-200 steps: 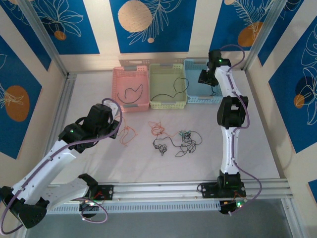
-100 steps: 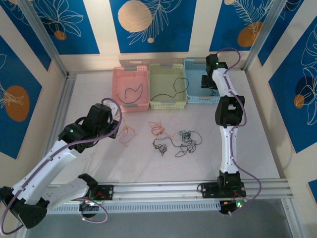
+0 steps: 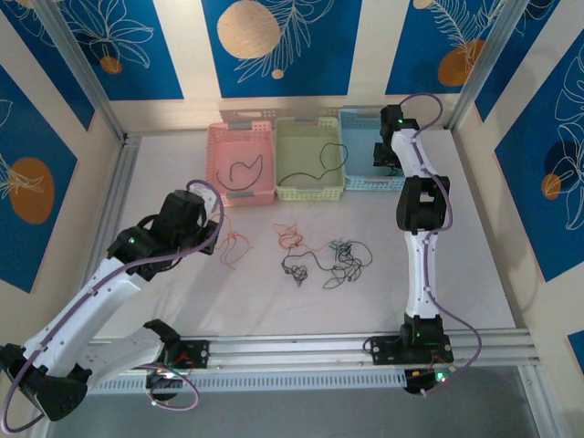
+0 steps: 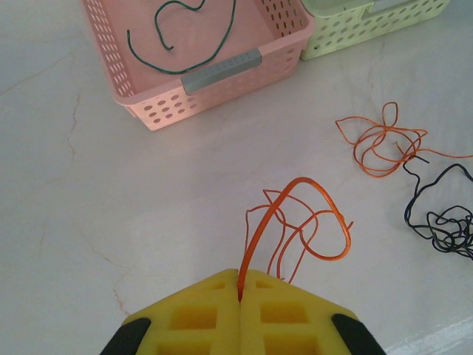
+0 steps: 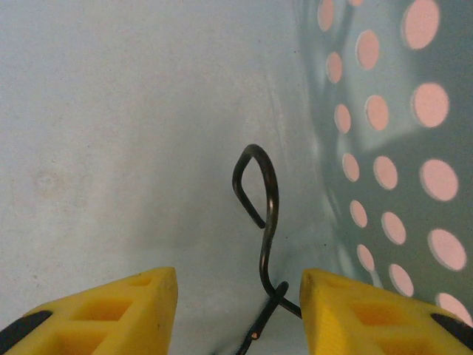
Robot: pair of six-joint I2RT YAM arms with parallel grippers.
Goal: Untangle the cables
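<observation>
Two grippers: your left gripper [image 4: 241, 290] is clenched on an orange cable [image 4: 299, 180], which rises from the seam of its pads in a loop just ahead; your right gripper [image 5: 238, 282] stands with jaws apart, gripping nothing.
Just changed: over the last second your right arm has reached deeper into the blue basket [image 5: 148, 89]; your left arm has barely moved.
Black cable: its hooked end [image 5: 273, 200] lies on the basket floor between the right jaws, just beside the perforated wall.
Meaning: that strand looks delivered, so the orange one is probably next to be sorted.
Remaining cables: ahead and right of your left gripper, a second orange tangle [image 4: 380, 144] appears to touch a black clump [image 4: 443, 225] on the table [image 4: 111, 222].
Pink basket [image 4: 159, 111]: ahead and left of your left gripper, holding one dark strand [image 4: 170, 71].
Writing: none readable.
</observation>
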